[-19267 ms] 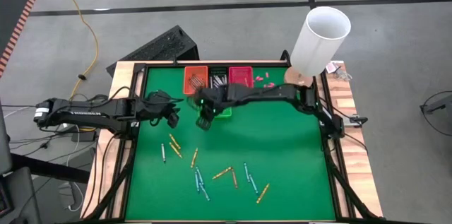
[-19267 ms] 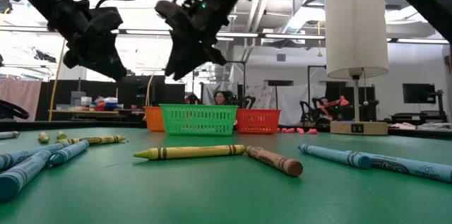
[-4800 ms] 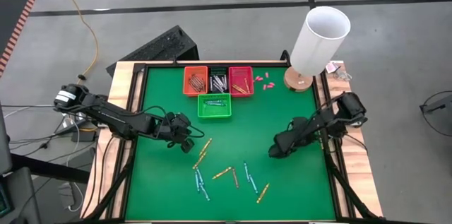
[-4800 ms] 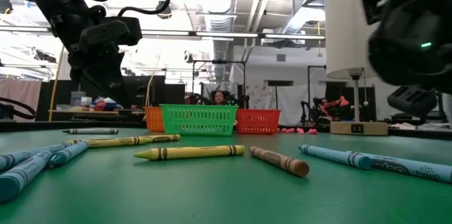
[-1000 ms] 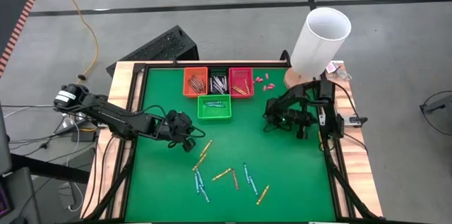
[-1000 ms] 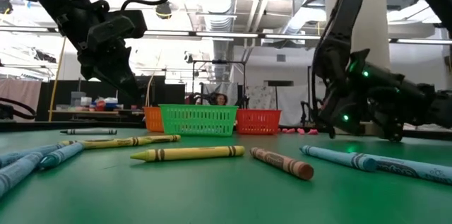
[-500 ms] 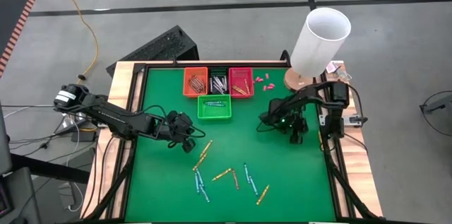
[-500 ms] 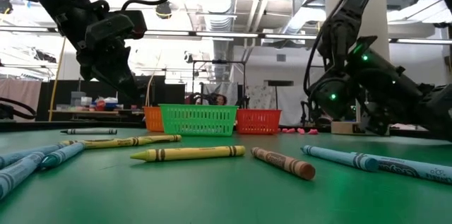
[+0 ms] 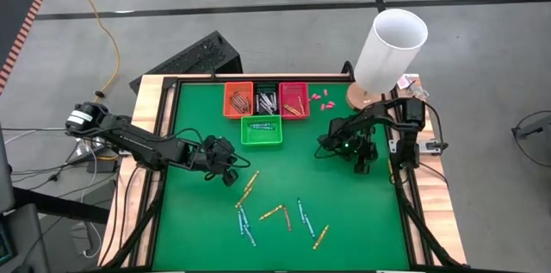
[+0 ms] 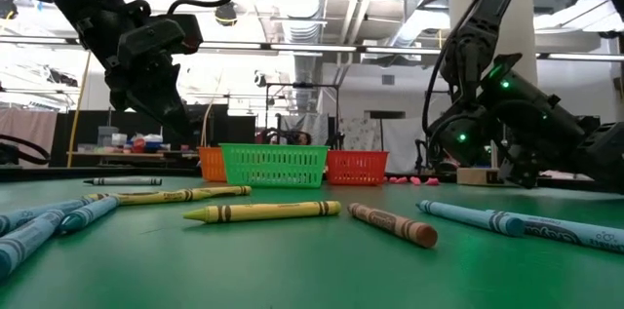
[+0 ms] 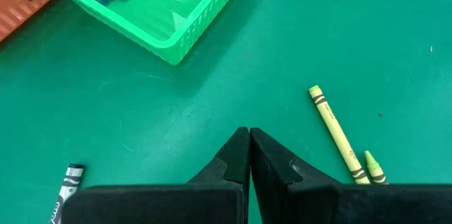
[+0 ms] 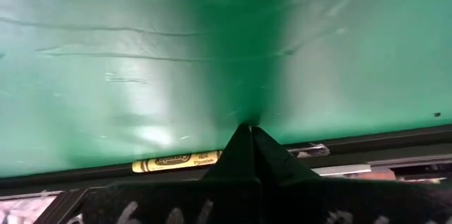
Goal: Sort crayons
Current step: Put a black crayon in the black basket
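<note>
Loose crayons lie flat on the green mat: two yellow ones (image 9: 248, 185) (image 11: 337, 133) just past my left gripper (image 9: 232, 175) (image 11: 248, 133), which hovers shut over the mat's left half. Nearer the front edge lie blue (image 9: 244, 221), orange (image 9: 271, 211) and more blue (image 9: 301, 213) crayons. A black-and-white crayon (image 11: 67, 185) lies beside the left gripper. My right gripper (image 9: 325, 147) (image 12: 248, 128) hangs shut above bare mat on the right. A yellow crayon (image 12: 173, 159) lies along the black frame there, partly behind the fingers.
Four small baskets stand at the far edge: orange (image 9: 238, 98), black (image 9: 266, 98), red (image 9: 294, 98), and a green one (image 9: 261, 129) (image 11: 176, 33) in front holding blue crayons. A lamp (image 9: 387, 49) stands at the far right corner. Pink bits (image 9: 320, 97) lie beside it.
My right gripper has turned and moved a long way to where it hangs over the right side of the mat, and has shut. The crayons have not moved.
</note>
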